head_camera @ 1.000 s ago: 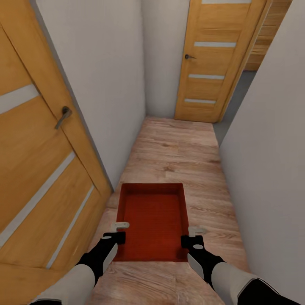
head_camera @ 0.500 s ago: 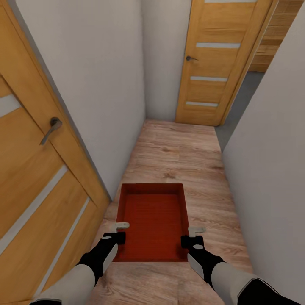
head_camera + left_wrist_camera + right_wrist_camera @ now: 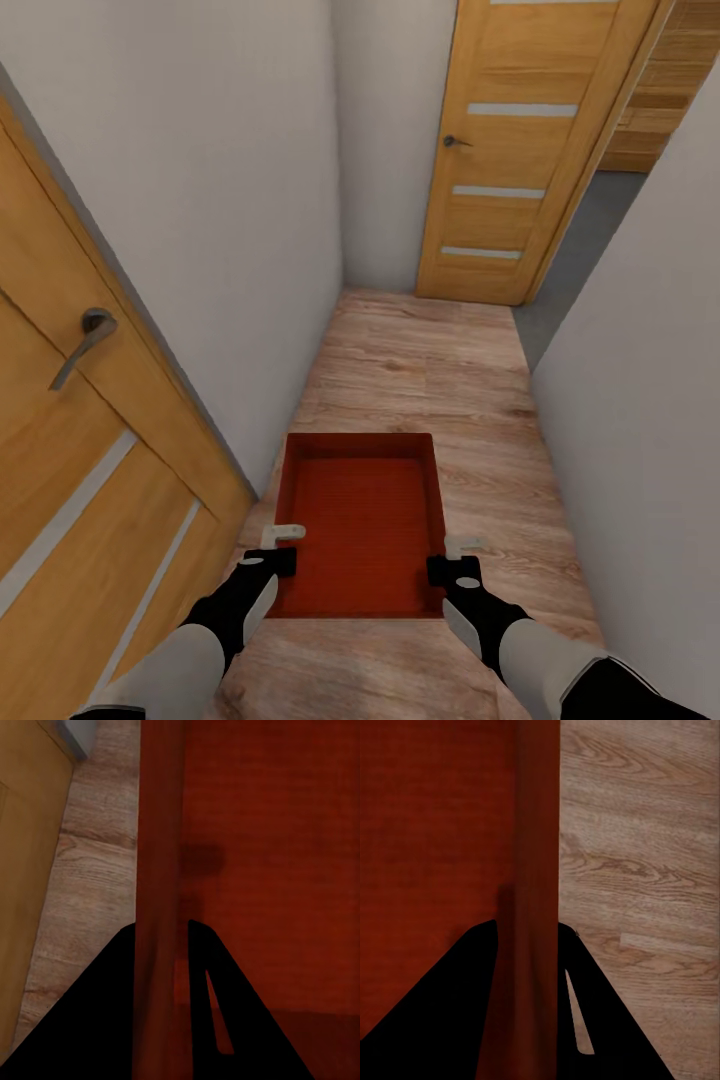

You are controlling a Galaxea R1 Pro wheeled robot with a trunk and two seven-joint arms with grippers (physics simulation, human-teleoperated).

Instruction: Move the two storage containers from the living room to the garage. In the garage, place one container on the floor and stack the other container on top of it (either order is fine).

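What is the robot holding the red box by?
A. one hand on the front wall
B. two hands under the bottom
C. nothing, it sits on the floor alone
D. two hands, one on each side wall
D: the left gripper clamps the red storage container by its left wall and the right gripper by its right wall; each wrist view shows a wall between the fingers.

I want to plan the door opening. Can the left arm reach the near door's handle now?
Probably not: the left gripper is clamped on the storage container wall, sharing the load with the right gripper. The door handle is otherwise unobstructed.
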